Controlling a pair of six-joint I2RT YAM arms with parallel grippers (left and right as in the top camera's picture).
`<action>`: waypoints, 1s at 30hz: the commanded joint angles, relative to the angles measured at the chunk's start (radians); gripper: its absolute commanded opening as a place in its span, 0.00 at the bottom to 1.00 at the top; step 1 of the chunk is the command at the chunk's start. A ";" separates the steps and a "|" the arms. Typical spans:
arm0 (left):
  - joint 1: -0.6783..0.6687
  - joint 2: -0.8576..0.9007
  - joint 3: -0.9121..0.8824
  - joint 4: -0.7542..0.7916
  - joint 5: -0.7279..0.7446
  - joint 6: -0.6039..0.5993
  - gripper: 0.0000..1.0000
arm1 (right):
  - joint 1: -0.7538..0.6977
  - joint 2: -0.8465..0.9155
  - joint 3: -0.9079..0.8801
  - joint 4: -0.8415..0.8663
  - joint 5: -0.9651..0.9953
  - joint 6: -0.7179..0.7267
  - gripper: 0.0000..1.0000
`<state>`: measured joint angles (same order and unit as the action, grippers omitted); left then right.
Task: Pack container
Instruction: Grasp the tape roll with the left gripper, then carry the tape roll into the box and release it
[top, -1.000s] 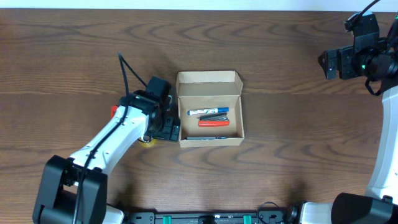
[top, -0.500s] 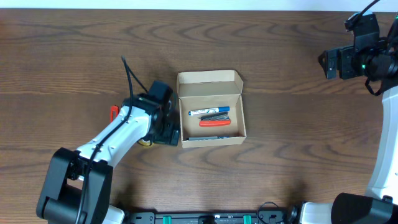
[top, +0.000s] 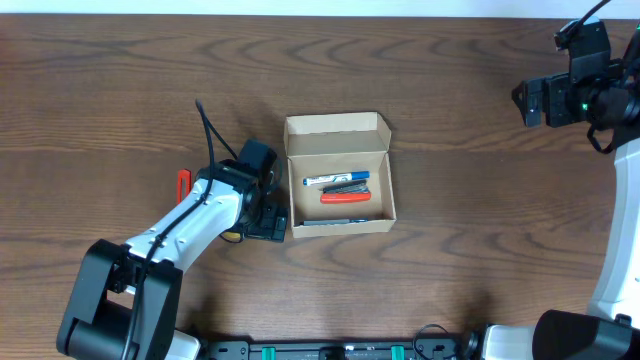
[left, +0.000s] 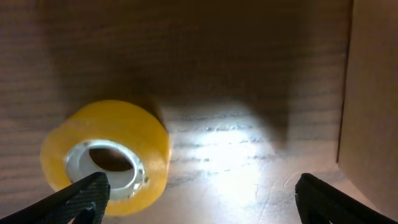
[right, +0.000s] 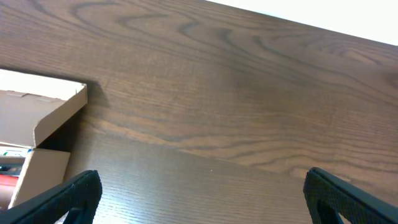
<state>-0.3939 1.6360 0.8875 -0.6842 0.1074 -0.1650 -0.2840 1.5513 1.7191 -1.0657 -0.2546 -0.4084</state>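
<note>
The tan cardboard container (top: 338, 210) sits mid-table with its flap lid (top: 336, 133) open to the far side. A blue marker (top: 335, 181) and a red marker (top: 345, 197) lie inside. My left gripper (top: 266, 224) is open and empty, low over the table by the box's left front corner. In the left wrist view (left: 199, 199) a yellow tape roll (left: 106, 149) lies at the left finger and the box wall (left: 373, 93) stands at the right. My right gripper (top: 525, 100) is open and empty far to the right, also seen in its wrist view (right: 202, 199).
A red box cutter lies on the table left of my left arm. The tape roll (top: 234, 233) peeks out under the left arm. The box's open lid (right: 43, 112) shows at the left of the right wrist view.
My left gripper has slid toward the table's front edge along the box's left side. The red box cutter on the table shows more fully. The right arm has not moved.
</note>
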 joint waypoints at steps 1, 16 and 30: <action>0.000 0.022 -0.036 0.020 0.024 -0.016 0.96 | -0.002 0.003 -0.002 -0.002 -0.013 0.011 0.99; 0.001 0.026 -0.040 0.060 0.014 -0.014 0.34 | -0.002 0.003 -0.002 -0.002 -0.015 0.011 0.99; 0.001 -0.038 0.110 -0.034 -0.024 0.032 0.06 | -0.003 0.003 -0.002 -0.003 -0.015 0.011 0.99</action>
<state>-0.3939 1.6436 0.8989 -0.6903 0.1177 -0.1776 -0.2840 1.5513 1.7191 -1.0664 -0.2554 -0.4084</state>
